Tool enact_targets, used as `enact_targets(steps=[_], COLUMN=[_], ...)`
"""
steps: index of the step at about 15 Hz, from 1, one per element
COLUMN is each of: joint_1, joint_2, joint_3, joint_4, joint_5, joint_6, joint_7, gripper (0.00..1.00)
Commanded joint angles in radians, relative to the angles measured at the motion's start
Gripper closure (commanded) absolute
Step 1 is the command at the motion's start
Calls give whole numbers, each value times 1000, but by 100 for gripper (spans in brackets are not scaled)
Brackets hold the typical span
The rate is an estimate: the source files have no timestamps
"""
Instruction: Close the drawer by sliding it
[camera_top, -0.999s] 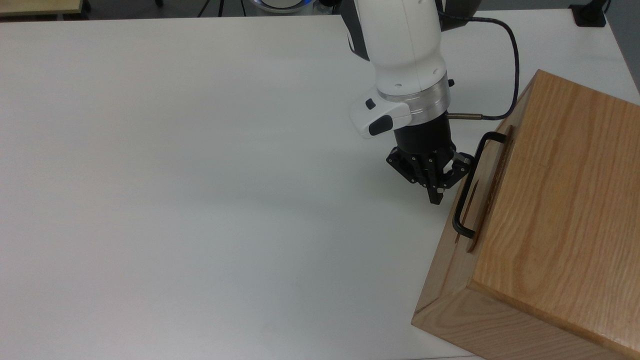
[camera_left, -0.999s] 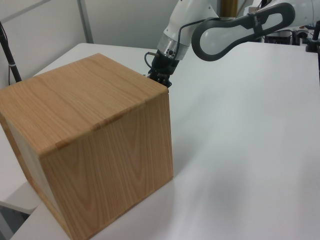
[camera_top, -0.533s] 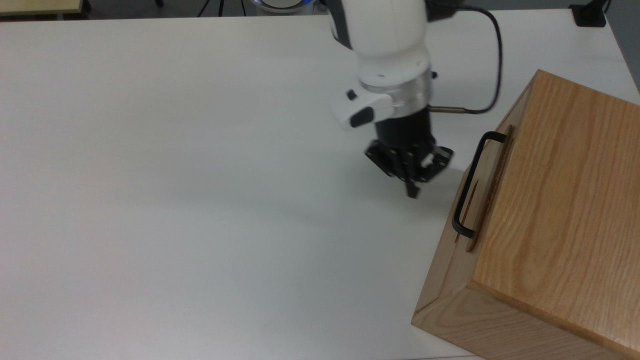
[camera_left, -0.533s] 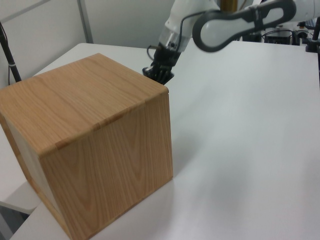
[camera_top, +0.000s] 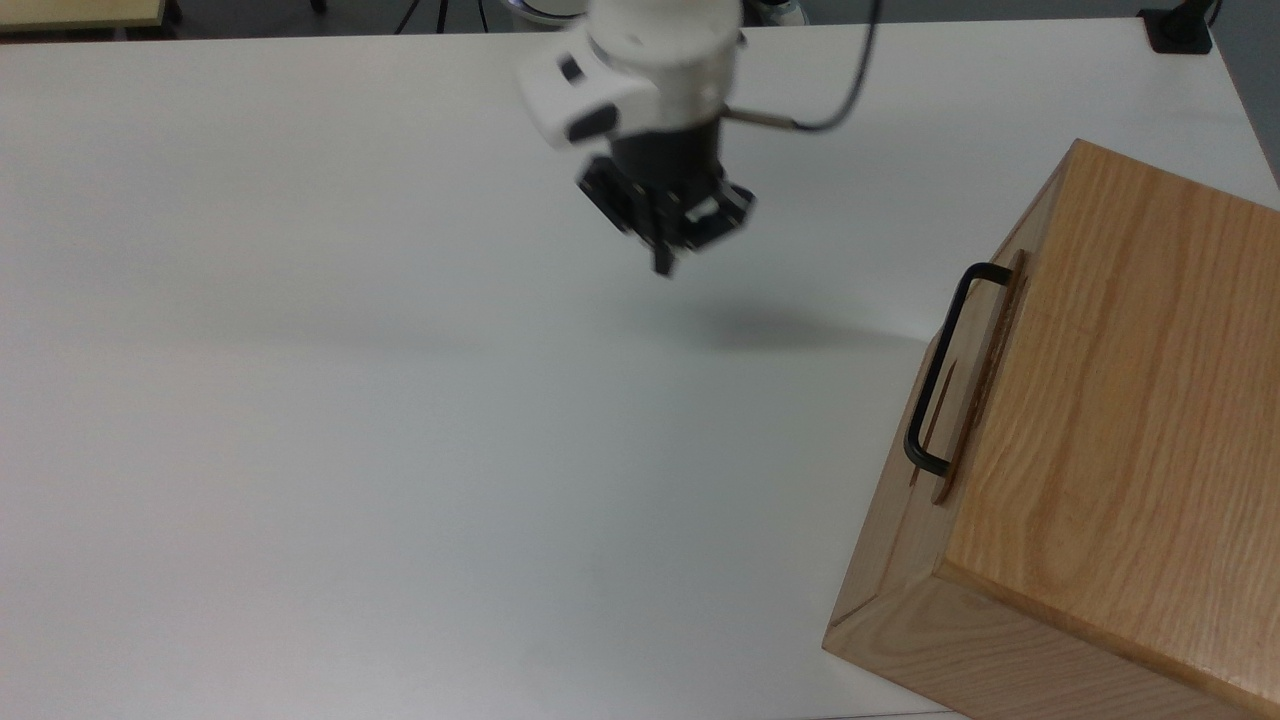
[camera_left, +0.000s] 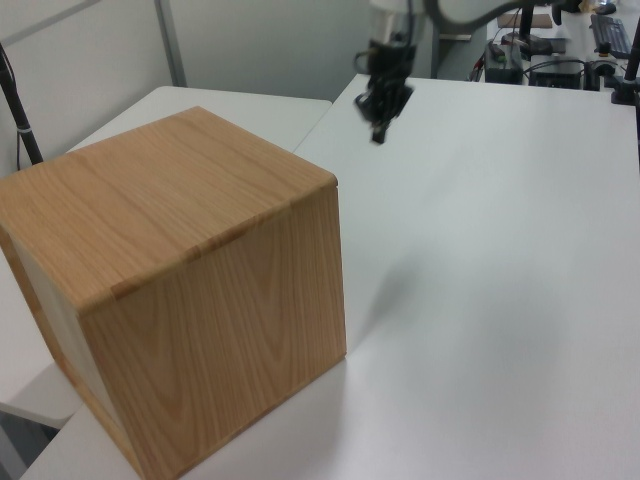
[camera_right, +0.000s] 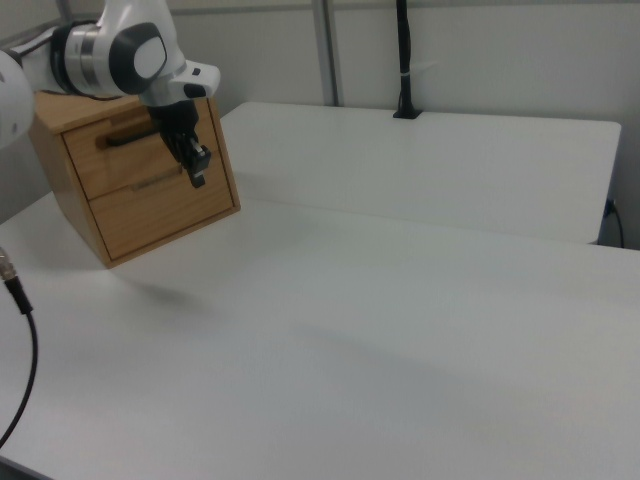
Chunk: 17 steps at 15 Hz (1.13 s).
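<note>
Well clear of the oak cabinet (camera_top: 1090, 440), the pincer (camera_top: 668, 262) hangs above the bare white table (camera_top: 350, 400), holding nothing, its fingers apparently drawn narrow. At the table's right edge in the top view, the drawer (camera_top: 975, 375) sits pushed in, its front panel nearly flush behind the black U-shaped bar handle (camera_top: 940, 370). If any gap remains, a square push on the panel along the slide would likely seat it without skewing. Grained wood, matte metal and smooth laminate make up the scene.
</note>
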Motion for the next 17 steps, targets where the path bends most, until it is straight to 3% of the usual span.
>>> enact_targets(steps=[1,2,4,7,10,12,17], joint_1=[-76,-84,-105,-121,-104,-106,-84], joint_2=[-187,-225,-268,-331,-419,-427,-419], joint_3=[-15,-37,-57,-78,-124,-135,-166], joint_4=[-147,-167,-193,-236,-318,-322,-314], joint_5=[-5,-3,-3,-1,6,6,3], joint_6=[-92,-112,-122,-132,-137,-142,-131], joint_7=[-81,-80,-83,-113,-317,-426,-512], gripper=[51,29,0,0,0,0,0])
